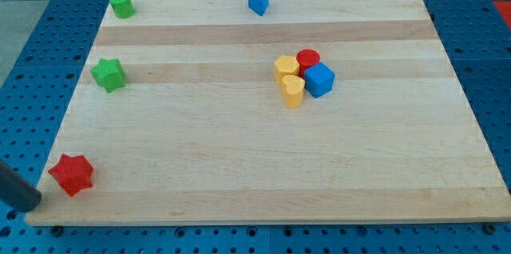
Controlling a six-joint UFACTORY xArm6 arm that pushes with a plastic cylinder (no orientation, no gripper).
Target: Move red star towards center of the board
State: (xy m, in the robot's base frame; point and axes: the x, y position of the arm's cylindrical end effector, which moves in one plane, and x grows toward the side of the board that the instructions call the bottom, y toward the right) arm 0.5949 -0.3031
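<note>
- Nearest the camera, at the view's bottom left corner of the board (239,158), lie the red star (71,175) and the rod's tip (33,202), just beside the star on its left and slightly below, apparently not yet touching
- Pushing well likely means driving up and to the view's right through the star's middle, so it slides straight toward the centre without spinning off
- That path looks clear; the cluster of two yellow blocks (291,79), red cylinder (308,58) and blue cube (319,80) sits well beyond, right of centre
- No pincer exists on this arm: the rod holds nothing, with nothing to open or close
</note>
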